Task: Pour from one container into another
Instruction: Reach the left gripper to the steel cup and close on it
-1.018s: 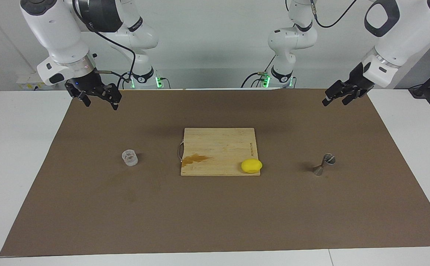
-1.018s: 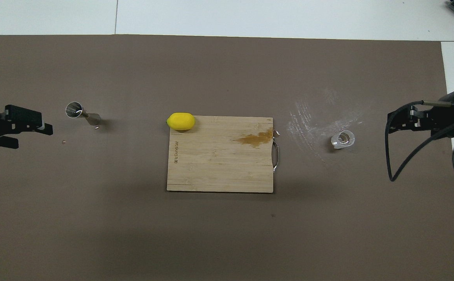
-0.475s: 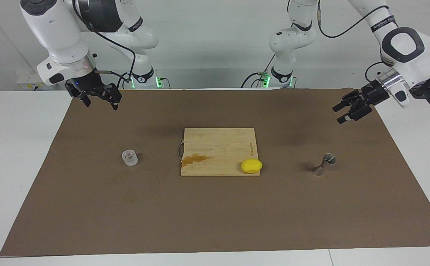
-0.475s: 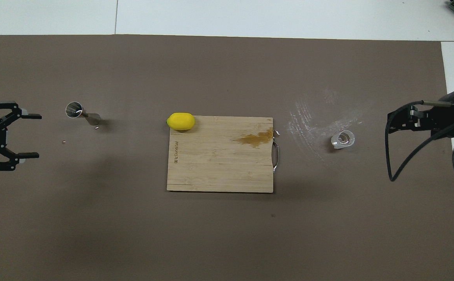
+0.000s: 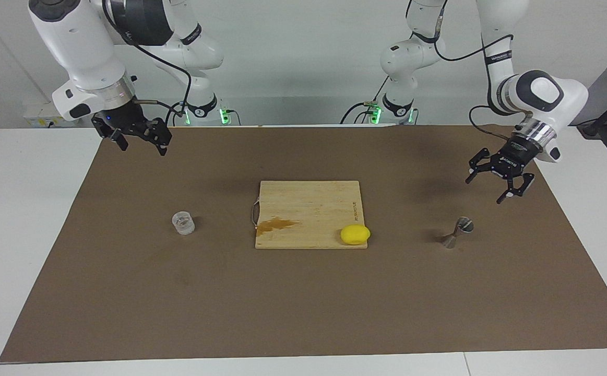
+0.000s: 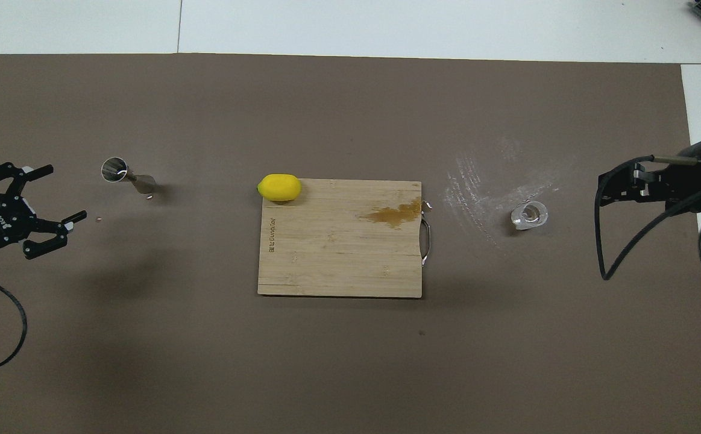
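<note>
Brown mat (image 6: 350, 361): only overhead view reveals white smears (image 6: 483, 181) near cup (image 6: 529, 216).

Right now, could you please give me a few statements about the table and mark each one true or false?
1. The lemon lies on the cutting board. True.
2. The left gripper is shut on the jigger. False: it hangs open above the mat, holding nothing.
3. The clear cup stands on the mat toward the right arm's end. True.
4. The right gripper holds the clear cup. False: it is up in the air, open and empty.
5. The cutting board is spotless. False: it bears a brown stain.
</note>
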`<act>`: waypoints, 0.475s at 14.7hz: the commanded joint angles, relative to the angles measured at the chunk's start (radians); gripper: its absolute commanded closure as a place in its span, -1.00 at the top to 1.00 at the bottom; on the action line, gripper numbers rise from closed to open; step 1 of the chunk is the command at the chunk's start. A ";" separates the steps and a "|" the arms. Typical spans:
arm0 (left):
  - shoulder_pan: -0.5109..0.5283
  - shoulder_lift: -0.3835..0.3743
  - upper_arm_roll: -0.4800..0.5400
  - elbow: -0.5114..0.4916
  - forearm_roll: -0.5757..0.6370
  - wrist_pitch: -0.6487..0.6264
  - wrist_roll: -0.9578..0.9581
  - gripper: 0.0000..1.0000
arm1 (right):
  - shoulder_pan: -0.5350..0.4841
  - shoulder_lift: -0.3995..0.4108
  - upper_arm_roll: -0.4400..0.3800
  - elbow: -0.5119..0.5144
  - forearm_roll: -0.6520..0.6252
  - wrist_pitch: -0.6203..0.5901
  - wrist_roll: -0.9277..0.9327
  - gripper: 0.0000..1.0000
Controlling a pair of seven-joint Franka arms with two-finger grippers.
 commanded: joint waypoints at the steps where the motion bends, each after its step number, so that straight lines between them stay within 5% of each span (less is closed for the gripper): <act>1: -0.048 -0.064 -0.008 -0.113 -0.150 0.123 -0.048 1.00 | -0.014 -0.025 0.006 -0.025 0.023 0.006 0.011 1.00; 7: -0.200 -0.040 -0.009 -0.144 -0.415 0.341 -0.042 1.00 | -0.012 -0.025 0.006 -0.025 0.023 0.006 0.011 1.00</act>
